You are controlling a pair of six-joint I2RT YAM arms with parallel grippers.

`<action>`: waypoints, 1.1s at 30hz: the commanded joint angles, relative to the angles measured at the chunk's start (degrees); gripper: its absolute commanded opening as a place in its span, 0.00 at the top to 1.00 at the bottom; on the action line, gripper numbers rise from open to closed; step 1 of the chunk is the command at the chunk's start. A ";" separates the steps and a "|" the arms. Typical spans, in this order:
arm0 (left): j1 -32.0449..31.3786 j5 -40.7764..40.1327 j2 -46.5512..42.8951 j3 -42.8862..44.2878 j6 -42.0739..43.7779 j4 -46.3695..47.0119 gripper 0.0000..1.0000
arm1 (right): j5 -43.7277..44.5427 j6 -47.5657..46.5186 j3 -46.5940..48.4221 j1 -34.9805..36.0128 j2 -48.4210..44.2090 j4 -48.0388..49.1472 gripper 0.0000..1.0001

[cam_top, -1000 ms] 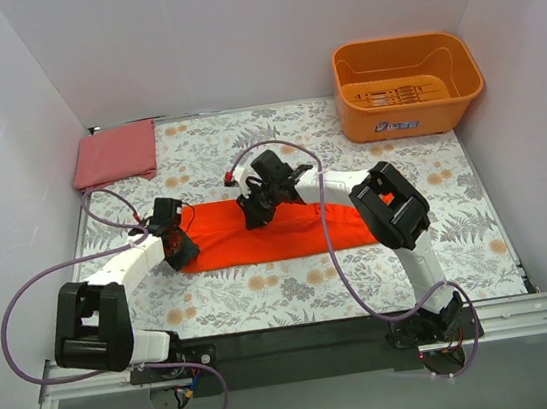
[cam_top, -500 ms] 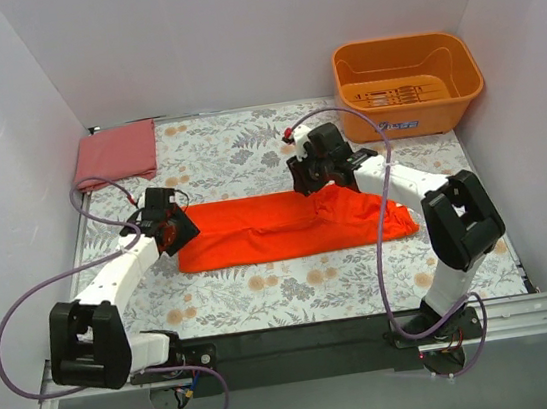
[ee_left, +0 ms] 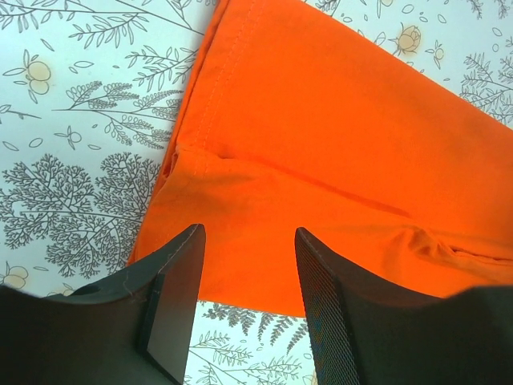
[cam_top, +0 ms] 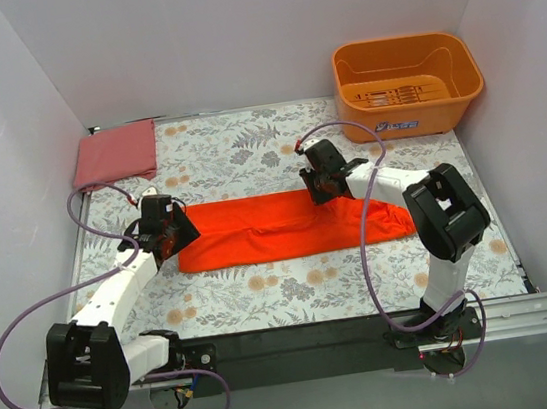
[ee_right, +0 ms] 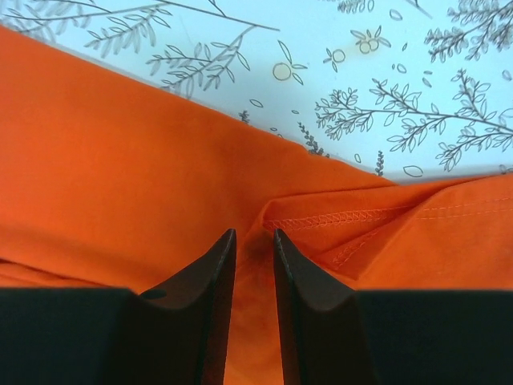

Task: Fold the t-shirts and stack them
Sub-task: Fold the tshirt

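The orange-red t-shirt (cam_top: 276, 226) lies under our 2 grippers, long axis spanning them; left gripper (ee_left: 247, 234) wide, right gripper (ee_right: 255, 235) narrow, grip unclear.

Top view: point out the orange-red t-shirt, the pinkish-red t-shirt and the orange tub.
orange-red t-shirt (cam_top: 276, 226), top view, middle of the strip.
pinkish-red t-shirt (cam_top: 115, 153), top view, centre of the fold.
orange tub (cam_top: 443, 114), top view, front wall.

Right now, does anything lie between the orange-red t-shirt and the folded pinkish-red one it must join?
No loose object. Only the left claw, at the left end of the orange-red t-shirt, sits on the line to the folded pinkish-red t-shirt.
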 commanded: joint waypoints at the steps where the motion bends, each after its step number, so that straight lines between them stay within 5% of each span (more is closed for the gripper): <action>1: -0.22 1.24 0.30 0.85 1.12 2.10 0.52 | 2.15 2.77 1.79 0.14 1.46 -0.37 0.69; 13: -0.22 1.60 0.21 0.68 1.12 1.92 0.52 | 3.92 5.24 2.49 0.14 3.30 -2.22 0.69; 17: -0.22 1.69 0.30 0.59 1.21 2.01 0.52 | 1.55 4.53 3.63 0.23 3.74 -2.22 0.90; 20: -0.22 1.51 0.21 0.50 1.21 2.01 0.53 | -0.21 3.74 5.38 0.31 3.83 -2.39 0.96; 33: -0.22 1.68 1.09 0.50 1.39 2.10 0.53 | -3.55 -2.23 13.12 2.34 8.66 -5.38 0.99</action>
